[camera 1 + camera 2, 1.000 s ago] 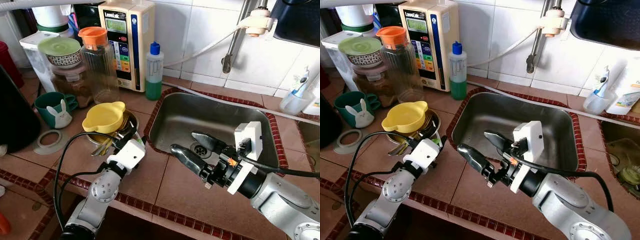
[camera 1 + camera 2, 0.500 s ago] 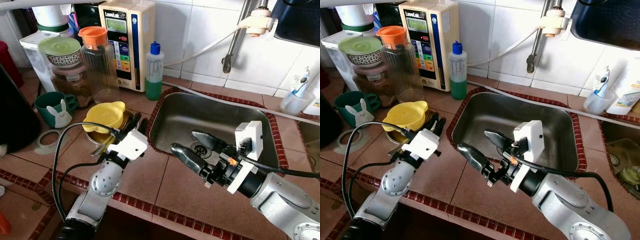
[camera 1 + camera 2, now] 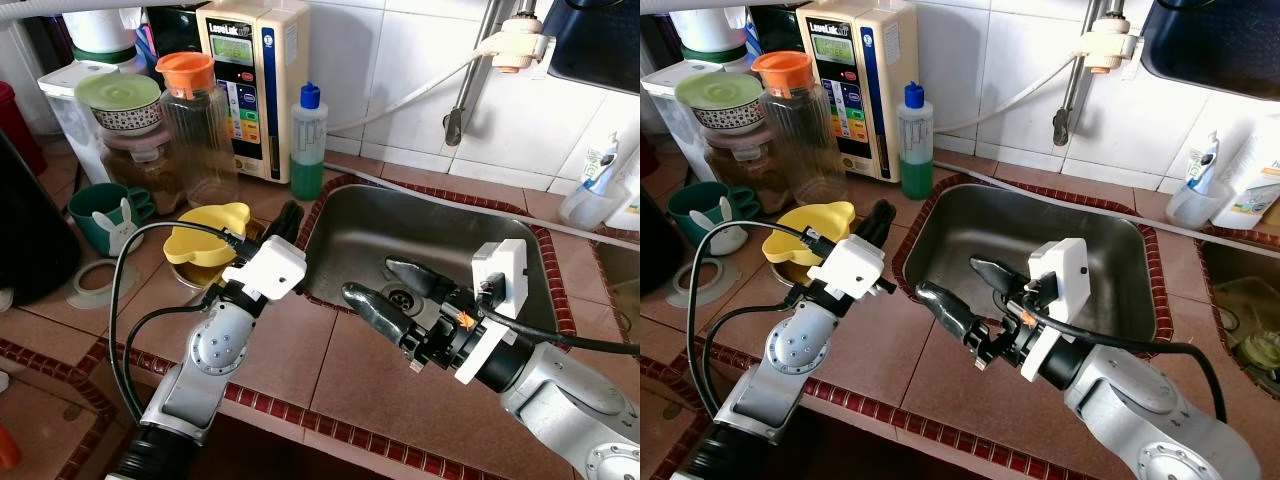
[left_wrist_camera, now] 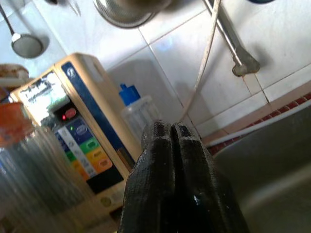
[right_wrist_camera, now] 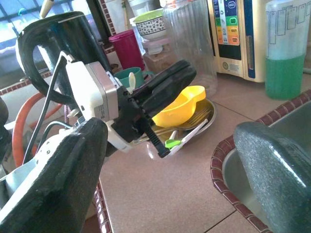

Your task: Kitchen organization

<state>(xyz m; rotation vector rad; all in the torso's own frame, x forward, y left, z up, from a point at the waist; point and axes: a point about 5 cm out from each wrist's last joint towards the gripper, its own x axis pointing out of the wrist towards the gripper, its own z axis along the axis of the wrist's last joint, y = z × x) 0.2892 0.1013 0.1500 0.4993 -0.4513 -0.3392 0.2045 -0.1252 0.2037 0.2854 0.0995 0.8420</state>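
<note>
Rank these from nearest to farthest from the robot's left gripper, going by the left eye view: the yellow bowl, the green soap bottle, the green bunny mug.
Measured from the left gripper:
1. Yellow bowl, just to its left, on the counter.
2. Green soap bottle, behind it, by the wall.
3. Green bunny mug, far off to the left.

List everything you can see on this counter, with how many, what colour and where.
Sink: one, steel, centre right.
Soap bottle: one, clear with green liquid and blue cap, behind the sink's left corner.
Water machine: one, cream, against the wall.
Jug: one, clear with orange lid, left of the machine.
Yellow bowl: one, on a metal dish with cutlery.
Mug: one, green with a white rabbit, far left.
Lidded bowl: one, green lid, on stacked containers.
Left hand: black, shut, by the sink's left edge.
Right hand: black, open, over the sink's near rim.
</note>
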